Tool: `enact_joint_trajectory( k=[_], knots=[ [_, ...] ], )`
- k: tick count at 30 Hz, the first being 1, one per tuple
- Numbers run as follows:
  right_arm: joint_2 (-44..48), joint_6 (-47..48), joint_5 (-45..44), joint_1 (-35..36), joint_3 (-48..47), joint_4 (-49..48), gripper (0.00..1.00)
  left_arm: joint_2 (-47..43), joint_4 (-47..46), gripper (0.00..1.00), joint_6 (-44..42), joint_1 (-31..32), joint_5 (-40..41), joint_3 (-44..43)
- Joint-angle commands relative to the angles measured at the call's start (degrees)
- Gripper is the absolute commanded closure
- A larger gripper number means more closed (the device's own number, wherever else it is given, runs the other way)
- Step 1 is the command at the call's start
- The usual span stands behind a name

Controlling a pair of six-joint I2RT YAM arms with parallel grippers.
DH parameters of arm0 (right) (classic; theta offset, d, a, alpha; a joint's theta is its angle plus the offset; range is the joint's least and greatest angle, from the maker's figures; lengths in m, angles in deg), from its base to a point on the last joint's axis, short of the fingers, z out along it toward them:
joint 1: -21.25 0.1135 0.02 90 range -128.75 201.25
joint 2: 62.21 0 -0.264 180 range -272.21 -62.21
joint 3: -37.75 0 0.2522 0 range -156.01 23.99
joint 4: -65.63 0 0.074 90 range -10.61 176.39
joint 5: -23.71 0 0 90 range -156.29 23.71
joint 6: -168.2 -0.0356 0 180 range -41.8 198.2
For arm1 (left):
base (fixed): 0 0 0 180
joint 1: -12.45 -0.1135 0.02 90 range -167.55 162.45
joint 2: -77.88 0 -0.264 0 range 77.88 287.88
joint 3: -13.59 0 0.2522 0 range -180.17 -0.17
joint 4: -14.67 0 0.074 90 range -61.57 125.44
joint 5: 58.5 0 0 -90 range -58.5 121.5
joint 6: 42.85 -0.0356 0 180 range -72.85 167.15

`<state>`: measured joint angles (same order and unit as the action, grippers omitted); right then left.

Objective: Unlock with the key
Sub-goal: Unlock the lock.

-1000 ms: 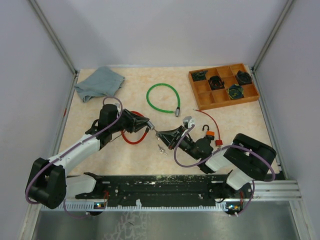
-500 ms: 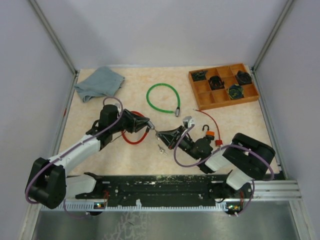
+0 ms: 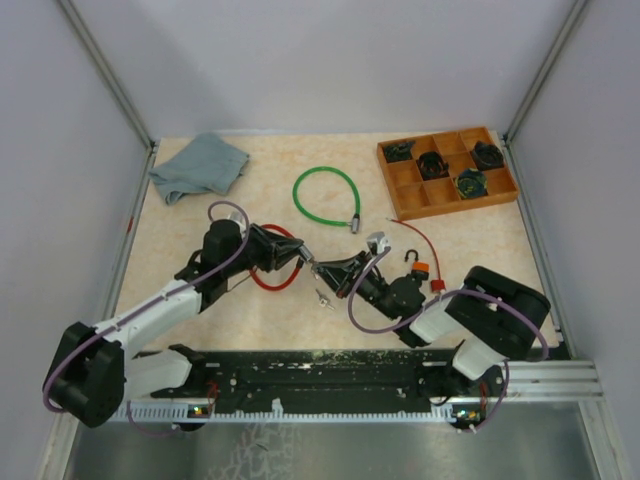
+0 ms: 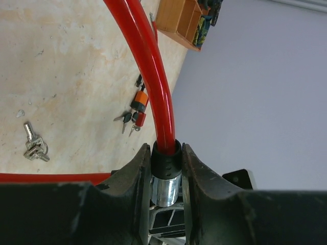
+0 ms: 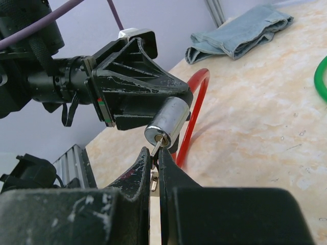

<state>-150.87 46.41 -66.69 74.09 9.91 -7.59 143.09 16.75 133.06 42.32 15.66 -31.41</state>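
Right wrist: key point(image 5: 156, 148) tip at the keyhole of the lock point(image 5: 167, 122), in line.
Left gripper point(image 4: 166, 159): part open, holds lock.
Right gripper point(image 5: 155, 159): pinches key.

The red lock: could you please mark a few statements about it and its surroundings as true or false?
1. The left gripper grips the red lock at its cylinder. True.
2. The right gripper is open and empty. False: it is shut on a key, whose tip is at the keyhole.
3. The green cable lies in the tray. False: it lies on the table, left of the tray.
4. A cloth lies at the table's far left corner. True.
5. Some loose keys lie on the table. True.
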Motion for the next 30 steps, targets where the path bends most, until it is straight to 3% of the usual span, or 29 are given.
enact_joint_trajectory(
  k=[1, 9, 15, 22, 26, 30],
  knots=[
    [-0.36, -1.05, 2.88, -0.78, -3.60, -10.84, 1.00, -1.34, -4.35, 1.00, 1.20, 3.18, -4.55, -0.48],
    [2.16, -7.14, 6.71, -4.46, -5.44, -5.36, 1.00, -1.78, -7.16, 1.00, -2.41, 5.98, -3.71, 0.50],
    [9.08, -17.41, 9.85, -5.36, -12.55, 22.72, 1.00, -4.87, -16.55, 1.00, -11.68, 6.04, -0.67, 1.77],
    [15.95, -27.89, 6.90, -6.36, -14.30, 37.05, 1.00, -9.17, -31.95, 1.00, -20.27, 5.99, 2.37, 8.04],
    [14.54, -34.65, 11.69, -7.10, -15.16, 35.38, 1.00, -9.49, -46.93, 1.00, -22.25, 5.99, 0.45, 13.21],
    [11.25, -42.02, 15.12, -7.87, -14.45, 27.53, 1.00, -9.39, -53.52, 1.00, -23.34, 5.99, -1.54, 14.95]
  ],
)
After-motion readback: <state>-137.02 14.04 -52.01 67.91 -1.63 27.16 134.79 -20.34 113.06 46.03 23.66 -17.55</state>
